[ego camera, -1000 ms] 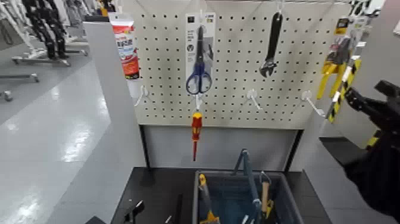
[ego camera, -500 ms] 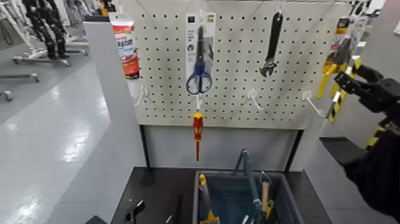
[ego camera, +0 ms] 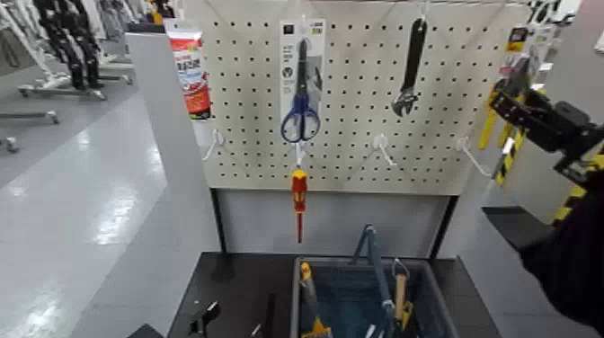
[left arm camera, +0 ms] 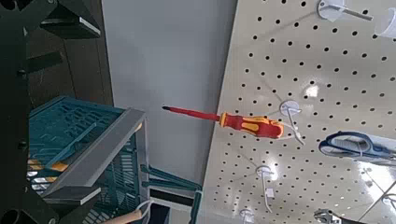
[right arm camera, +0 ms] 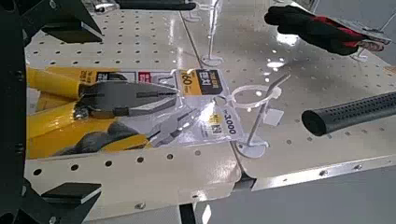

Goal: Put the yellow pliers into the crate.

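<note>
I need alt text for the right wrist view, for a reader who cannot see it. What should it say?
Yellow-handled pliers with dark grey jaws, fixed to a printed retail card, hang on a white pegboard from a white hook, seen close between the right gripper's dark finger parts. A black tool handle and a red-and-black object hang farther along the board.

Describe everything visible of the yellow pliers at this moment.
The yellow pliers have two long curved yellow handles and dark grey jaws, closed, and sit in clear packaging on a printed retail card. They hang from a white hook on the cream perforated pegboard, at its right edge. The black right gripper is in front of them; contact cannot be told.
</note>
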Motion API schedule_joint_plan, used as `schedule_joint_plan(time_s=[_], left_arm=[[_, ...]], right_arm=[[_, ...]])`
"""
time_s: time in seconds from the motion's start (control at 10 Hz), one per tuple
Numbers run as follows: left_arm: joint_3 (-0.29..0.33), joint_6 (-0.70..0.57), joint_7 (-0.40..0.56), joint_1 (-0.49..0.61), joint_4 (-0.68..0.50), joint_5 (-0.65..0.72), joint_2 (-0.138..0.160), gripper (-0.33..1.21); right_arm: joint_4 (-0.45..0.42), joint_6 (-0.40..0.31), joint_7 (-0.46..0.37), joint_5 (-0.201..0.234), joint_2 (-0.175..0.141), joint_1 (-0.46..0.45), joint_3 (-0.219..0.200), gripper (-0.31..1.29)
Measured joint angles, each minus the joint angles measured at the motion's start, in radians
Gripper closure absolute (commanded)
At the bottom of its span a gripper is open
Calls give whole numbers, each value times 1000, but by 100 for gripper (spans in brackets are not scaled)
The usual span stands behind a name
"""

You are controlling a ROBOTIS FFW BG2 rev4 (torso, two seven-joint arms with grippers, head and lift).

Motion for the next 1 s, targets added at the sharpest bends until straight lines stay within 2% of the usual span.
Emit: schedule_joint_plan(time_s=[0.1,0.2,0.3,1.0], left_arm=[[-1,0,-1,0,1,0,0,12],[-1,1,-1,-1,1,0,0,12],[-1,2,-1,-1,1,-1,0,12],[-5,2,-4,-5,1,-3,4,12]], right_arm=[[12,14,11,-11,-7,-18,13,18],[15,34,16,-15,-11,-28,20,51],[19,54,16,-16,-13,-37,25,110],[30,75,10,-16,-17,-55,34,113]])
